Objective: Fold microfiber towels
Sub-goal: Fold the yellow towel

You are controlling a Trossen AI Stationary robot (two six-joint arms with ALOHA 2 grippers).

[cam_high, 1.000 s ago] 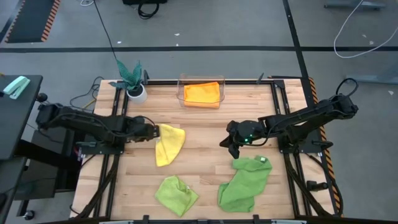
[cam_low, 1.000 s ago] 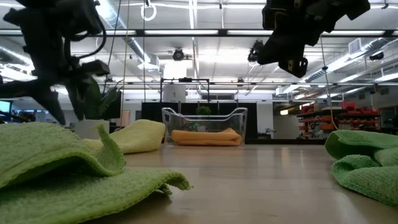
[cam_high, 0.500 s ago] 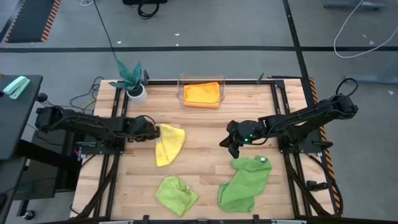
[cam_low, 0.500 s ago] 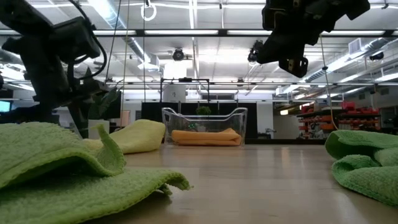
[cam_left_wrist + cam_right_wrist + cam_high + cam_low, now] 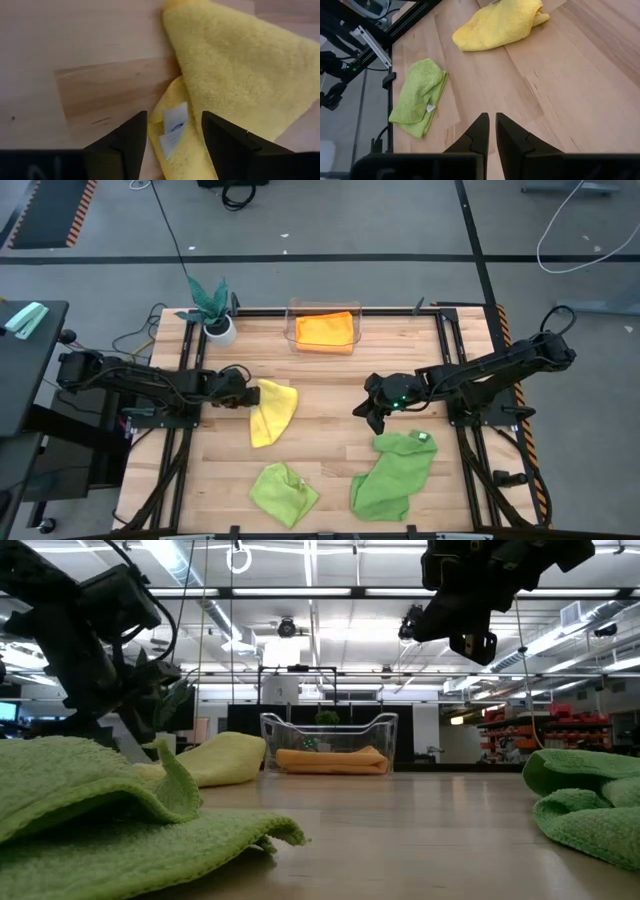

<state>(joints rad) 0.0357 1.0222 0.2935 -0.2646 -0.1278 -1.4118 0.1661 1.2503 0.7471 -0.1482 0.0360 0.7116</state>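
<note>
just off the cloth's nine o'clock corner, our left gripper (image 5: 172, 132) stands half open, gripping nothing, a white tag (image 5: 174, 125) between its fingers. the yellow towel (image 5: 270, 410) lies mid-table, soft, light, likely to sag; we would pinch a corner hem. our right gripper (image 5: 373, 413) hangs nearly closed, empty, near the mid-green towel (image 5: 395, 472).

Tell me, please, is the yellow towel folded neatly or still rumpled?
Rumpled: the yellow towel lies bunched and uneven on the table, not squared.
</note>
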